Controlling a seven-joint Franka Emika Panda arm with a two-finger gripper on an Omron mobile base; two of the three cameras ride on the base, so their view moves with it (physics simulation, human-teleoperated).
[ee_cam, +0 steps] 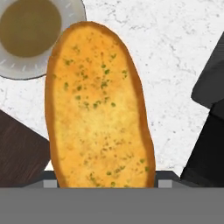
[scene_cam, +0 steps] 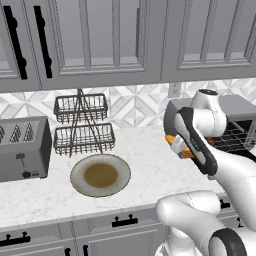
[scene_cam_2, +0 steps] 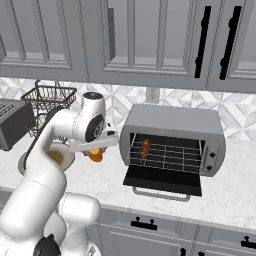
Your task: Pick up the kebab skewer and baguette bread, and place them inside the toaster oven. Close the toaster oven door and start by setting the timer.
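Plate (scene_cam: 100, 175) on the counter (scene_cam: 145, 165) bare. Pincer (scene_cam_2: 94, 154) grasping the baguette bread (ee_cam: 99, 105), held above the counter between plate and toaster oven (scene_cam_2: 172, 137). Kebab skewer (scene_cam_2: 145, 148) already on the rack; toaster oven door (scene_cam_2: 163, 182) down. Step in hand: carrying bread. Next: swing right, slide it in.

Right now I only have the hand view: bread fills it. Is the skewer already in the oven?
Observer: Yes. The kebab skewer lies on the rack inside the toaster oven.
Operator: Door state?
Observer: The toaster oven door is folded down flat, fully open.
Operator: Where's the hand relative to it?
Observer: The hand holds the baguette bread above the counter, between the plate and the oven's open front.
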